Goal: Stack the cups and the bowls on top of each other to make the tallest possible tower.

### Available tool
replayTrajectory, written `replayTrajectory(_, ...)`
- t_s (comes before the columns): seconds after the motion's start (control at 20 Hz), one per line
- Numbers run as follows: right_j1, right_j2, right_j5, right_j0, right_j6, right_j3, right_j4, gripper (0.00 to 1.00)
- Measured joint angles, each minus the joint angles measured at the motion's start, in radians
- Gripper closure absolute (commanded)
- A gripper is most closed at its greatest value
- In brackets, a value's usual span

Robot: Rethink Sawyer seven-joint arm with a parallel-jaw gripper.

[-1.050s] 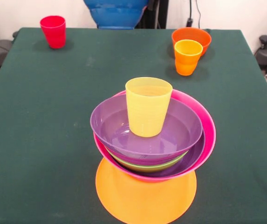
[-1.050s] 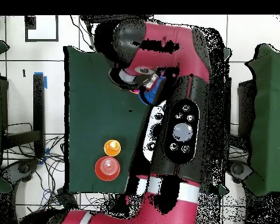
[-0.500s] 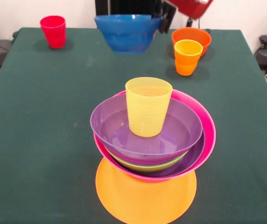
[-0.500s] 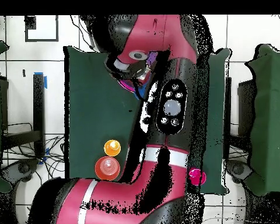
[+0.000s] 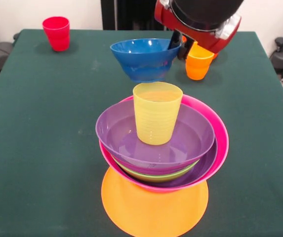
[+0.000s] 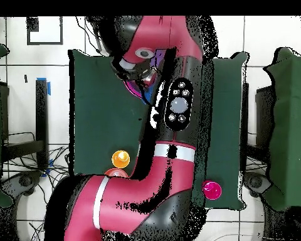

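Tool [image 5: 175, 43], hanging from the red and black arm [image 5: 200, 17] at the top of the front view, grips the right rim of the small blue bowl [image 5: 145, 59] with two dark fingers showing at that rim. The blue bowl hangs upright in the air, just above and behind the translucent yellow cup [image 5: 156, 112]. That cup stands upright in the upper purple bowl [image 5: 116, 133], which nests over a lime green bowl [image 5: 156, 176], a second purple bowl [image 5: 200, 170] and the large pink bowl [image 5: 219, 138]; the whole tower rests on the orange bowl [image 5: 151, 207], seemingly turned rim down at the near table edge. Behind the arm, the orange-yellow cup [image 5: 198, 64] stands partly hidden. The red cup [image 5: 57, 32] stands alone at the far left corner of the green table [image 5: 42, 123]. In the overhead view the arm [image 6: 172, 113] covers the tower.
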State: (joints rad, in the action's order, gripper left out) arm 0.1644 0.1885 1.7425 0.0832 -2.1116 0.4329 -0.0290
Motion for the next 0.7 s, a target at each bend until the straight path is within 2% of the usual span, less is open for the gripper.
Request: replayTrajectory(0.7,-0.025,0.073,0.099,-0.018,-0.001,-0.103,-0.063,1.00)
